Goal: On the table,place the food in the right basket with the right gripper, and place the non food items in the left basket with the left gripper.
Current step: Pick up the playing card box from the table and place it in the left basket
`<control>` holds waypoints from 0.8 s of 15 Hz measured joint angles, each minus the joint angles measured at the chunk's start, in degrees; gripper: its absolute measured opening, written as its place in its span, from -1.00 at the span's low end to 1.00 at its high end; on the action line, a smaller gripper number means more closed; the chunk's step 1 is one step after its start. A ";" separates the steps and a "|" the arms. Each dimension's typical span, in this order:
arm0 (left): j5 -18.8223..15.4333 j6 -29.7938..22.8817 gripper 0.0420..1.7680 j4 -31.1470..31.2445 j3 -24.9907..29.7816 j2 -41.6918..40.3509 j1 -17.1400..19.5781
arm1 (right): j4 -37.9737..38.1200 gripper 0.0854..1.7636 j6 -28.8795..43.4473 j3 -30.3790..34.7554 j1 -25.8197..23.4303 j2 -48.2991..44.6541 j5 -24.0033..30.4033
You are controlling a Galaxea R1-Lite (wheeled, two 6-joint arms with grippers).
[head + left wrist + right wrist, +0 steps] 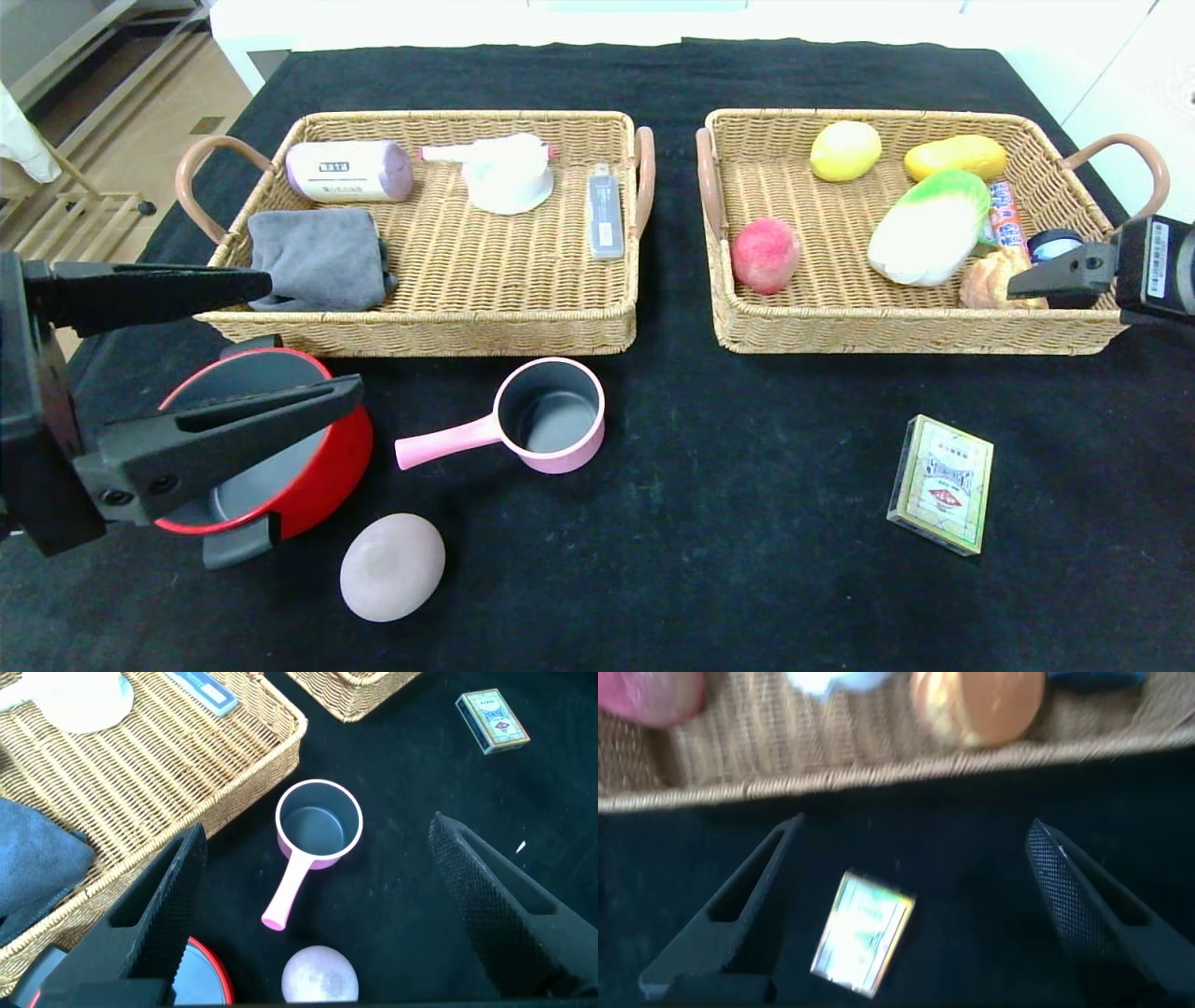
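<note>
Black cloth covers the table (747, 448). Wide open and holding nothing, the left gripper (308, 336) hovers over the red pot (322, 467), with the pink saucepan (546, 415) just beyond its fingertips and the lilac-grey lump (392, 567) below them; the left basket (448, 322) lies alongside. Equally spread and empty, the right gripper (910, 905) hangs at the right basket (840, 327), the burger bun (990, 280) and napa cabbage (929, 229) lying inside, close by. Under its jaws on the cloth sits the card box (862, 945).
</note>
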 joint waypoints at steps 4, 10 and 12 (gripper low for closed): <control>0.00 0.02 0.94 0.00 0.00 -0.02 0.00 | 8.05 0.92 5.36 -0.44 6.10 0.68 -6.23; 0.02 0.00 0.94 0.00 0.05 -0.29 0.00 | 11.06 0.92 11.46 1.07 10.92 2.69 -6.56; 0.02 0.02 0.94 -0.02 0.02 -0.33 0.00 | 11.06 0.92 14.88 1.68 11.85 3.39 -6.56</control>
